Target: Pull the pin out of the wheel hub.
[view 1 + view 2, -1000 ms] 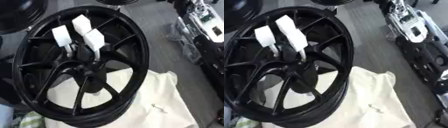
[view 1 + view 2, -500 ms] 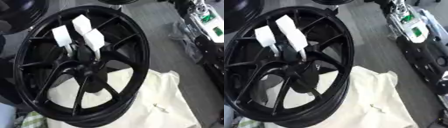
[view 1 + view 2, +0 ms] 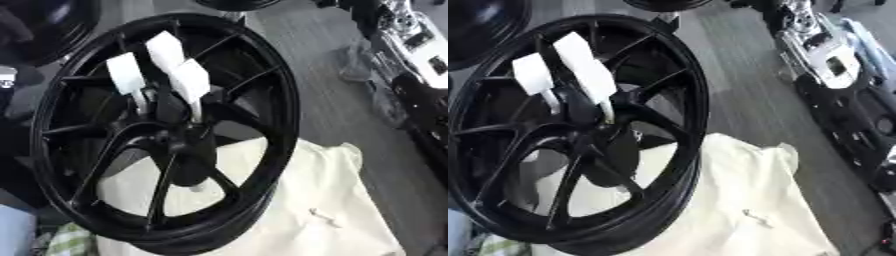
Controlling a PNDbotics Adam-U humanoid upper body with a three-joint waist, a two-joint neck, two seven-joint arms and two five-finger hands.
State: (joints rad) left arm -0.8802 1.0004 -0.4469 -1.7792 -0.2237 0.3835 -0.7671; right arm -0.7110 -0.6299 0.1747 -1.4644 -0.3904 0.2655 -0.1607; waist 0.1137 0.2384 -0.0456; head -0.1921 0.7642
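Wheel [image 3: 166, 135] stands tilted on a cream cloth [image 3: 324, 200]; three white blocks on short stems stand at its hub [image 3: 179, 145].

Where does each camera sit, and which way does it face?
Left eye view: in the head, facing down at the wheel on a cloth; white blocks show at the hub, neither hand in view.
Right eye view: beside it, same aim, same white blocks, more floor at right.
Shared: wheel, cloth, white blocks.
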